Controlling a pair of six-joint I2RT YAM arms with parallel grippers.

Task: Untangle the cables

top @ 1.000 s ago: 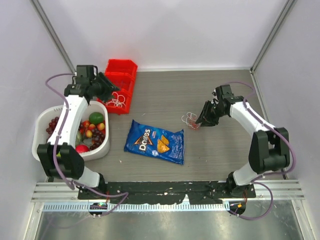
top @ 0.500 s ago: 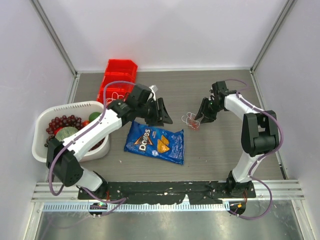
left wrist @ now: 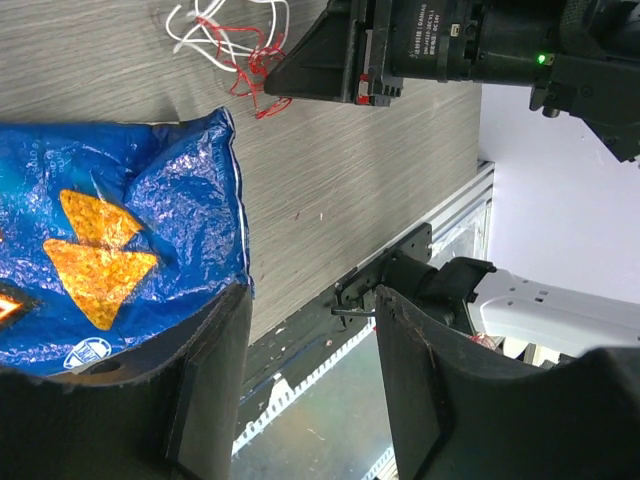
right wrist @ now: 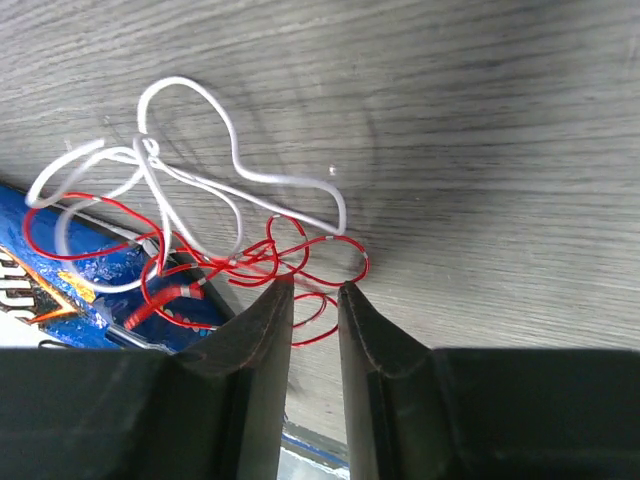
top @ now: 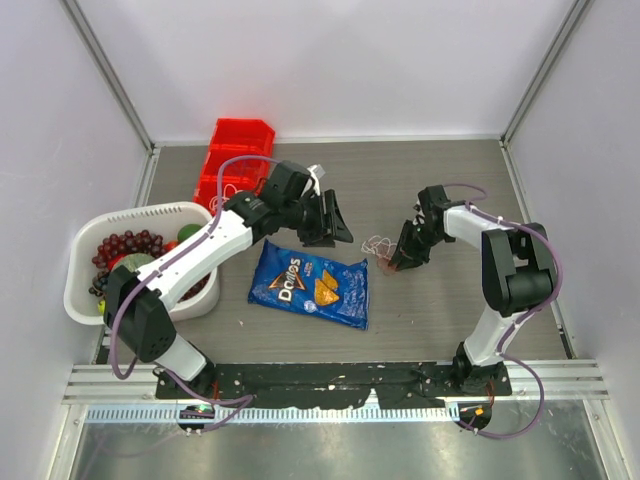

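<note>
Entry: cable untangling, both arms over the table (top: 450, 180).

Position: the cables (top: 378, 245) lie as one small knot on the bare wood, just beside the far right corner of the chip bag (top: 310, 283). In the right wrist view a few red loops overlap the bag's edge.

Right claw (right wrist: 314, 292): down at the red end of the knot, fingers drawn close with only a narrow slot between them. A red loop sits at the tips. The tips hide the contact, so I cannot tell whether I am pinching that strand or only straddling it. I judge I am placed here because the red loops stick out loose on my side and offer the easiest first bite.

Left claw (left wrist: 310, 300): released, fingers partly open with nothing between them, hanging above the bag's right end and facing the knot. I read it as waiting to take the other end, so the two arms can pull apart.

Orientation: the knot is longer than it is wide. Its long axis runs roughly across the table, from the white loops on the bag side to the red loops under my right claw. All of it lies flat, and no strand is lifted.
</note>
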